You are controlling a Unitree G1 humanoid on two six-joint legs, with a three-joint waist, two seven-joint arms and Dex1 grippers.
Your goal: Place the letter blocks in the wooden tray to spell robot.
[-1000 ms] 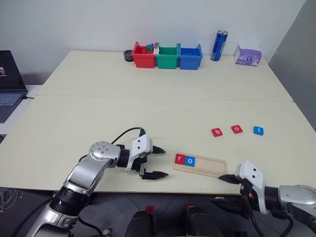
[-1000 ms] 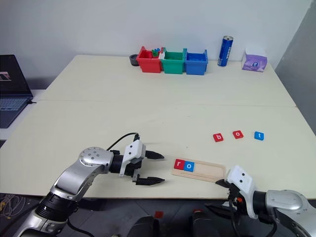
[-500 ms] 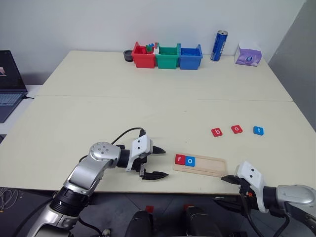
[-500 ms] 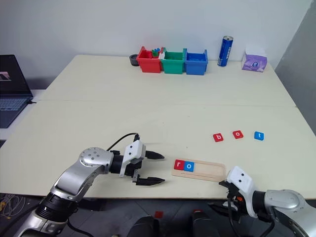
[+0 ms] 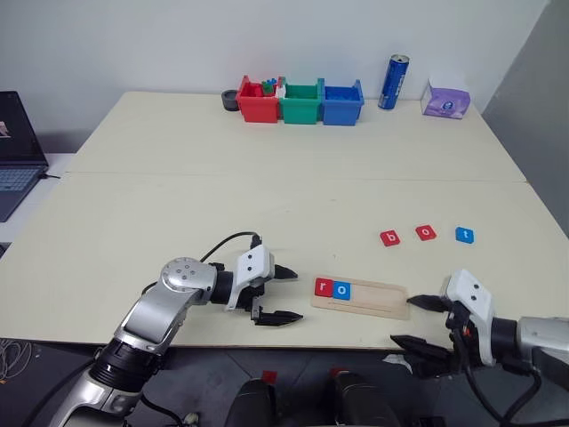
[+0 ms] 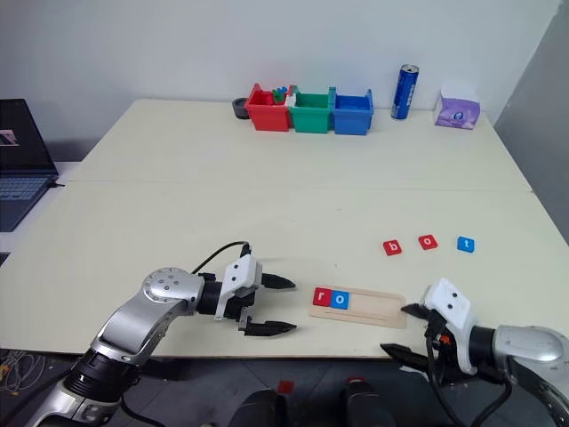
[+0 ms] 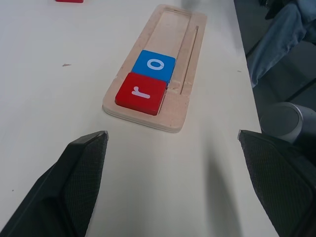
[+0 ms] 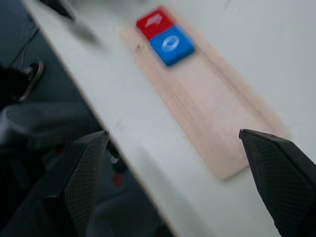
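The wooden tray lies near the table's front edge. A red r block and a blue o block sit side by side at its left end, and the rest of the groove is bare. Three letter blocks lie loose in a row further back on the right: a red b, a red o and a blue t. My left gripper hovers open just left of the tray, holding nothing. At the tray's right end my right gripper is open and empty, its lower finger below the table edge.
Red, green and blue bins stand at the back of the table, with a blue can and a purple packet to their right. A laptop sits off the table's left side.
My right gripper has shifted only slightly, staying at the tray's right end. The left gripper and the blocks have not moved.
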